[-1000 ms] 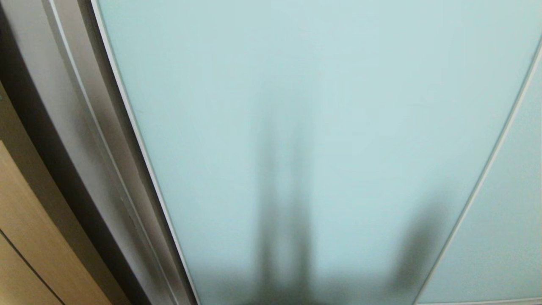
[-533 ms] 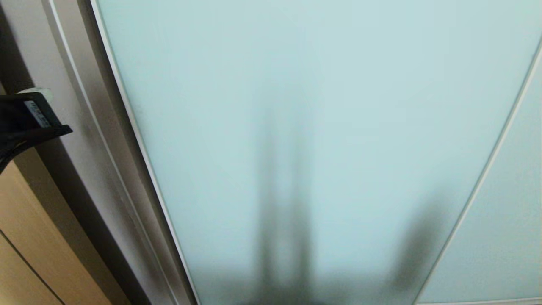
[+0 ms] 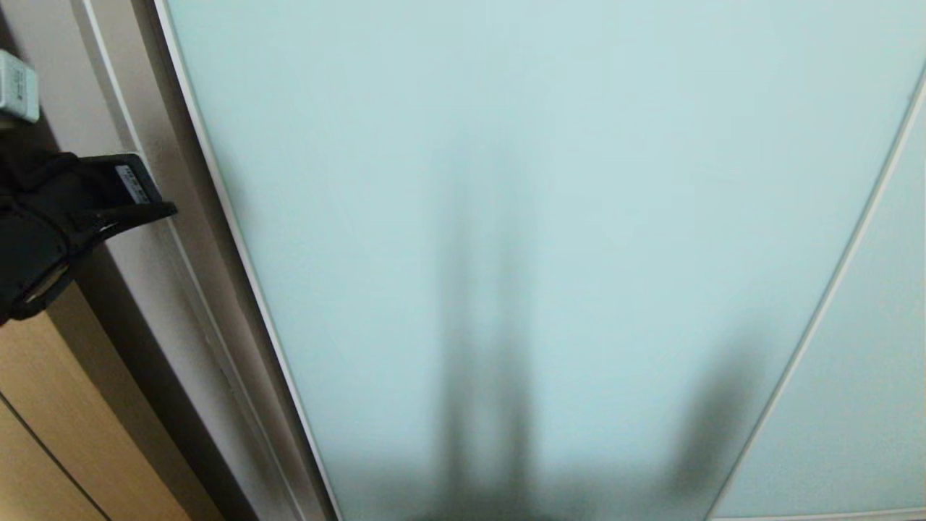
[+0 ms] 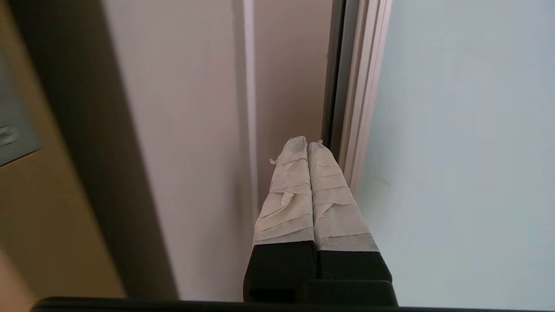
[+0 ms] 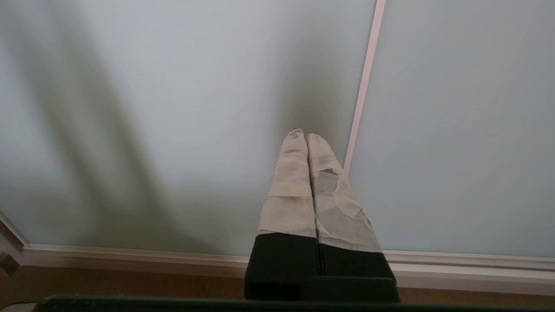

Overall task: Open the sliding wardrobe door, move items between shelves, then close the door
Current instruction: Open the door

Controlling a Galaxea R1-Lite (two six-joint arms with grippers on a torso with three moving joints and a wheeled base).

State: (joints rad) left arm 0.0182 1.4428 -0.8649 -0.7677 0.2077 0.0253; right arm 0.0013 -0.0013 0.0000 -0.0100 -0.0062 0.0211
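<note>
Left tool (image 4: pixel 308 145), tips together, sits at the sliding wardrobe door's (image 3: pixel 550 217) 9 o'clock edge, likely to push it; right tool (image 5: pixel 303 135) closed, idle.

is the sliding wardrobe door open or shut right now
Shut: the sliding wardrobe door fills the head view, its frame edge against the wardrobe's side post.

A pale wardrobe side panel (image 3: pixel 108 94) stands left of the glass. Beside it, tan wood cabinetry (image 3: pixel 43 434). Wooden floor (image 5: pixel 130 281) runs below the bottom rail (image 5: pixel 130 255).
</note>
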